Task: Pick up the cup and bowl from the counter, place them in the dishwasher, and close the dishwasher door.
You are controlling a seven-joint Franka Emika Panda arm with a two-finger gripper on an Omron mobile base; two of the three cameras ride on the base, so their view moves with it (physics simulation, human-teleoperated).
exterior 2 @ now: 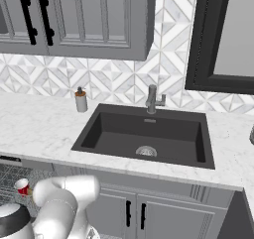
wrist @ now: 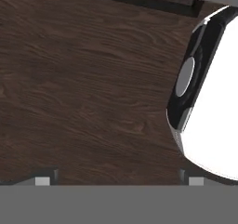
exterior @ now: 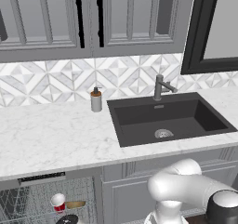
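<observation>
Your arm [exterior: 186,186] was folded low in front of the cabinet doors [exterior: 135,195] under the sink, elbow bulging up, forearm dropping out of the frame. In the hand view your gripper [wrist: 116,180] pointed down at dark wooden floor [wrist: 83,88], fingertips [wrist: 42,180] set far apart, jaws wide, nothing between them.

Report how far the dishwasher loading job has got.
Done: the cup and the bowl sit in the dishwasher's wire rack, off the counter.
In hand: nothing; the gripper is open and empty, looking down at the dark wood floor.
Left: the dishwasher is open, so its door still has to be closed.
</observation>
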